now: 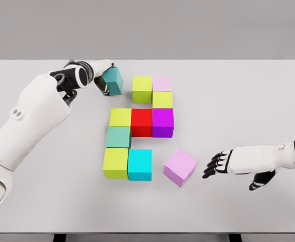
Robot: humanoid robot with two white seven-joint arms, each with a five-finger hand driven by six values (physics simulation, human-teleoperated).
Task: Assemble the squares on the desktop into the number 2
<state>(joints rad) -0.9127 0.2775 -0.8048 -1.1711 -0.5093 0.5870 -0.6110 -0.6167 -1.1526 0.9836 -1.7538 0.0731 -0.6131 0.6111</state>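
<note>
- Right hand [228,164]: fingers spread, holding nothing, low over the surface [248,96], near the tilted lilac cube [180,167].
- Front row: yellow-green cube [116,163] touching cyan cube [140,165].
- Green cube [118,137] sits behind the yellow-green one.
- Middle row: yellow cube [120,117], red cube [141,122], magenta cube [162,122], side by side.
- Far group: olive cube [162,99], lime cube [142,89], pale pink cube [162,83].
- Left hand [103,75]: fingers closed around the teal cube [112,80], just left of the lime cube.

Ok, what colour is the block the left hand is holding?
Teal, seen in the head view: block in the left hand.
</note>
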